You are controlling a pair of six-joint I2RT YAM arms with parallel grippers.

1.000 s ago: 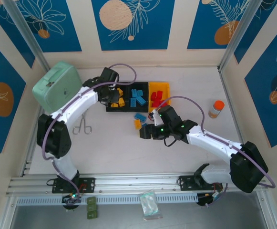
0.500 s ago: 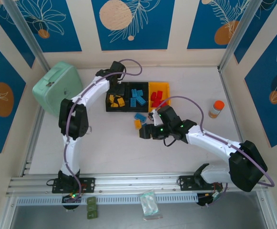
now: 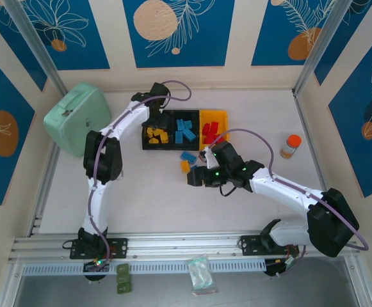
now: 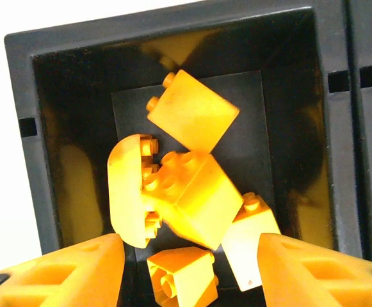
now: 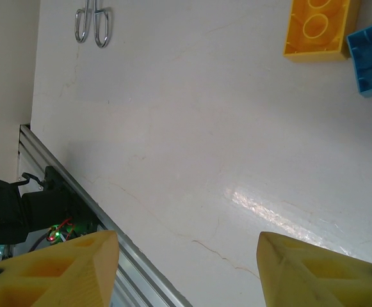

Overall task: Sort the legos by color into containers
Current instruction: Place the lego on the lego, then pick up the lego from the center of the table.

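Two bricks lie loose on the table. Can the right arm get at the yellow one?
Probably yes: the open right gripper is close to the loose yellow brick, only bare table between.

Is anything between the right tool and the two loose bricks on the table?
Nothing visible: bare table lies between the open right tool and the yellow brick and blue brick.

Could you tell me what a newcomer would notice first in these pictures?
Probably the row of three bins at the back of the table, sorted yellow, blue and red, with the left gripper open over the yellow bricks in the leftmost bin. Next, a loose yellow brick and blue brick lying just in front, near the open right gripper.
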